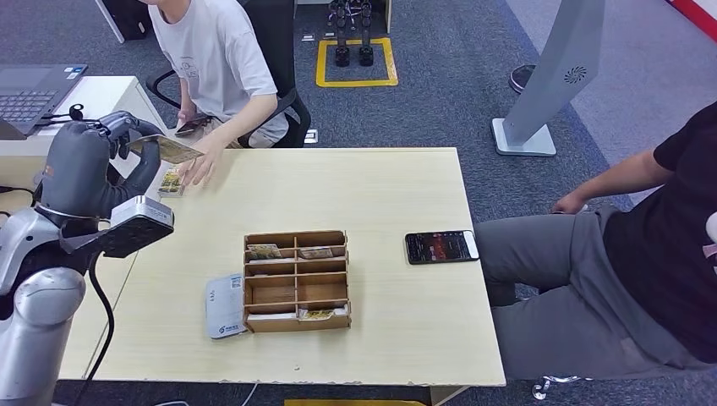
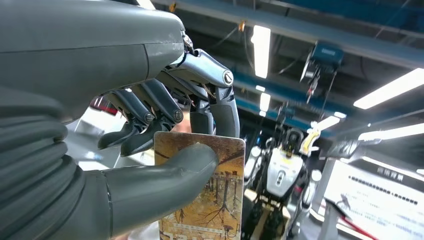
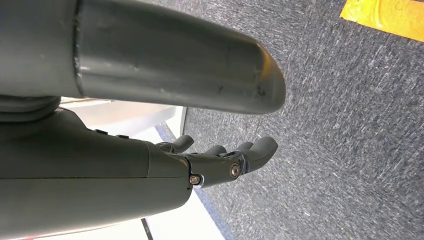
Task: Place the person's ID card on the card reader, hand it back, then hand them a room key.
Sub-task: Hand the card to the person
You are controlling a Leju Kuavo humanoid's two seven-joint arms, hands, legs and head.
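- left hand (image 1: 127, 144) raised at the table's far-left corner, pinching a card (image 1: 166, 149); in the left wrist view the thumb (image 2: 165, 172) presses the card's (image 2: 205, 195) printed face against the fingers (image 2: 150, 112) behind it
- card shows a brown tree picture; likely the room key or the ID, print too small to tell which
- seated person's hand (image 1: 196, 166) reaches over the table edge, just beside and below the held card, next to another card (image 1: 172, 181) lying flat on the table
- step in hand reads as a handover: keep the pinch firm and the card level, offer the free long edge toward the person's palm, loosen the thumb only once they have hold
- right hand (image 3: 225, 160) hangs over grey carpet, fingers loosely curled around nothing, not spread
- card reader (image 1: 226, 305) lies flat at the near-left, touching the wooden organizer (image 1: 296, 280) whose compartments hold several cards
- phone (image 1: 441, 246) lies well apart, toward the table's right edge, near a 2nd seated person (image 1: 643, 254)
- table (image 1: 380, 186) has bare top between hand and organizer, so there is open room to draw the arm back inward
- edges to mind: the table's left edge sits right under the hand, a dropped card could go off it; laptop (image 1: 34, 93) on the side desk lies near the forearm, avoid swinging outward
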